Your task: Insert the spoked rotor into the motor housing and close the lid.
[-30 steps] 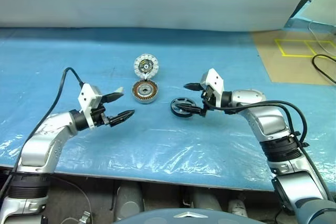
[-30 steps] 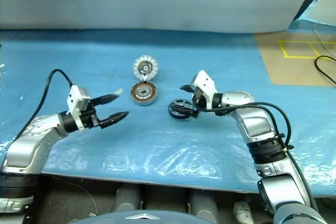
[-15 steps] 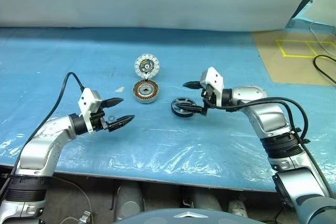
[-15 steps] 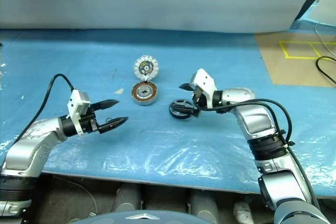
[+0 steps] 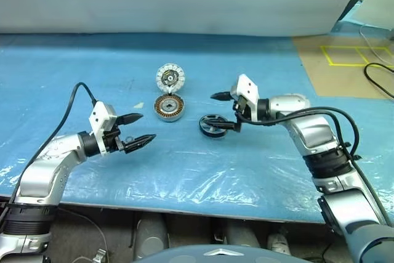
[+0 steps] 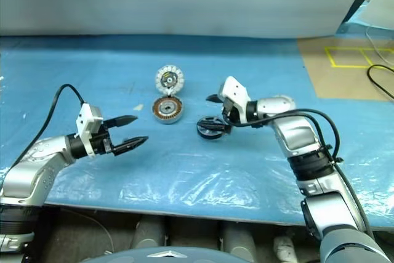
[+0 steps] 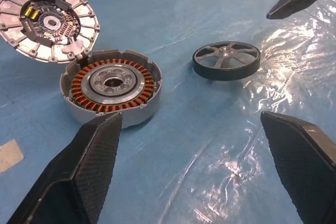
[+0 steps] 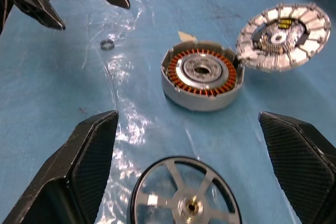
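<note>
A table (image 5: 74,66) covered with a blue plastic sheet (image 5: 184,170) is seen from above. At its far right, toward two o'clock, a brown floor area with yellow tape lines (image 5: 351,56) is visible.

The right end effector (image 5: 223,110) is held just above the table, right of centre, with its two black fingers spread wide and nothing between them. The left end effector (image 5: 136,130) is held at about eight o'clock from the table's centre, likewise released and empty, its fingers pointed toward the parts.

The motor housing (image 5: 169,107) is set on the sheet near the centre, its ring of copper windings around a silver centre left exposed. The lid (image 5: 170,78) is laid open at twelve o'clock of the housing, joined to it at the hinge, with its inner face of pale segments turned up.

The spoked rotor (image 5: 212,126) is laid flat on the sheet at about four o'clock of the housing, near it but apart. The lower finger of the right end effector is seen across its face; contact cannot be told.

A small metal ring (image 8: 107,44) is found on the sheet near the left end effector, and a small pale scrap (image 5: 140,105) lies at nine o'clock of the housing.
</note>
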Controlling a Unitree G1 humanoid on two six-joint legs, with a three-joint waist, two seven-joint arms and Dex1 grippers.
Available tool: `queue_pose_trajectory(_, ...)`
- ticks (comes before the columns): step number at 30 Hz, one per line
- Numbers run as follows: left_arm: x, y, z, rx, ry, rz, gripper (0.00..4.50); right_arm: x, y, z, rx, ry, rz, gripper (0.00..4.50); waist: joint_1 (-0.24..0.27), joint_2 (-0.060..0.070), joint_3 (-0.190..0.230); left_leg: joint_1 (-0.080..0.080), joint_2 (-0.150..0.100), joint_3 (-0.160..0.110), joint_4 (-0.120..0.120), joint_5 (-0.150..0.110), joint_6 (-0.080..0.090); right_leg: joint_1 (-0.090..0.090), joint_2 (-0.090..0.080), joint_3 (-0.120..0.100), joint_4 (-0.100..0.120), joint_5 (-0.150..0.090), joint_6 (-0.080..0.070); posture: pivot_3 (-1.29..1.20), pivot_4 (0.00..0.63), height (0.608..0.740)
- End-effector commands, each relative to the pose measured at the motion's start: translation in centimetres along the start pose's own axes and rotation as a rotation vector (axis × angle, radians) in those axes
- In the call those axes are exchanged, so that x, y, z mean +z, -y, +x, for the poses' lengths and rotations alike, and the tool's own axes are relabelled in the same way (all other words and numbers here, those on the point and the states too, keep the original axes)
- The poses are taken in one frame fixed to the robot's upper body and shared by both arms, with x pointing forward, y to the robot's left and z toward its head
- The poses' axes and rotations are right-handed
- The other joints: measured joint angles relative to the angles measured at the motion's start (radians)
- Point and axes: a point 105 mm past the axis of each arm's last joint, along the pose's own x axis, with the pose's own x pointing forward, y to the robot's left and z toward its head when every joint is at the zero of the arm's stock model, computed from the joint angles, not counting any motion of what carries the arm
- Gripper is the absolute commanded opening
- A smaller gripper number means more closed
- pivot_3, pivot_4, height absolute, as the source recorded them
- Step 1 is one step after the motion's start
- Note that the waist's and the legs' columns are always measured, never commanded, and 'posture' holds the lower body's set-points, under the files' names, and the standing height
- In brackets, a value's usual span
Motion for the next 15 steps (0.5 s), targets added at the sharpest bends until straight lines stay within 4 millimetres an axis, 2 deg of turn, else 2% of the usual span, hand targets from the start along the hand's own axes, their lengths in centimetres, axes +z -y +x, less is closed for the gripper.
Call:
queue_pose_trajectory(1,0.9,0.1,0.3,-0.003,0.029,0.039,4.46,1.3,0.4,2.0,0.070,-0.020,-0.122,4.50,-0.004,0.000,0.000,0.000,0.000,0.000,0.000,0.000,0.000,0.000,0.000,0.000,0.000,0.000,0.000,0.00,0.150,0.740)
queue_pose_trajectory(8,0.6,0.1,0.2,0.034,0.050,0.036,4.46,3.7,2.1,6.4,0.188,-0.106,-0.228,4.50,-0.018,0.000,0.000,-0.005,0.000,0.001,0.001,0.002,0.003,-0.004,0.000,-0.001,0.001,0.000,-0.001,0.00,0.150,0.740)
queue_pose_trajectory(11,0.3,0.4,0.2,0.055,0.054,0.034,4.46,3.8,3.0,8.1,0.195,-0.174,-0.192,4.50,-0.021,0.000,0.000,-0.006,0.001,0.001,0.001,0.002,0.004,-0.005,0.000,-0.001,0.002,0.000,-0.002,0.00,0.150,0.740)
queue_pose_trajectory(15,-0.2,0.9,-0.2,0.091,0.064,0.019,4.46,3.7,2.7,9.9,0.235,-0.244,-0.206,4.50,-0.021,0.000,0.000,-0.007,0.002,0.001,0.001,0.002,0.004,-0.006,0.000,-0.003,0.002,-0.001,-0.004,0.00,0.150,0.740)
